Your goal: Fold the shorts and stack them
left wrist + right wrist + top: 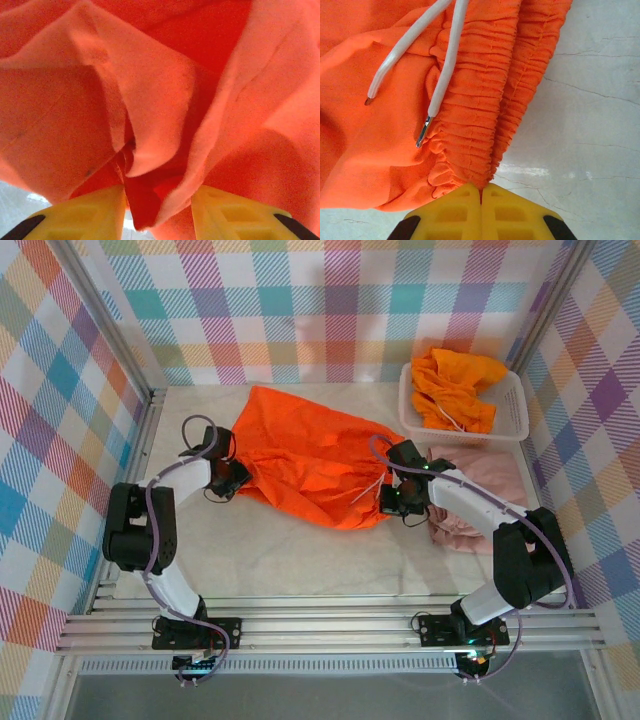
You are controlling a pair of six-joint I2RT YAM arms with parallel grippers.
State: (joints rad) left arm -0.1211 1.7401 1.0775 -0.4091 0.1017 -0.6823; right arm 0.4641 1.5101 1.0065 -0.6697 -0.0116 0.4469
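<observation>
Orange shorts (310, 460) spread flat mid-surface (300, 560). Left pincer (157, 200) at their left edge, fingers part open with a fold of orange cloth hanging between them; can't tell from the wrist view whether it's actually biting yet. Right pincer (481, 189) at the right edge, fingers pressed together on the rim of the gathered waistband (490, 100), white drawstring (447, 65) lying just beside. Pink shorts (480, 480) under the right arm. More orange shorts (455, 385) heaped in the white basket (515, 410), back right.

Matt orange cloth shorts (310, 465); table (300, 560) perhaps stone.
</observation>
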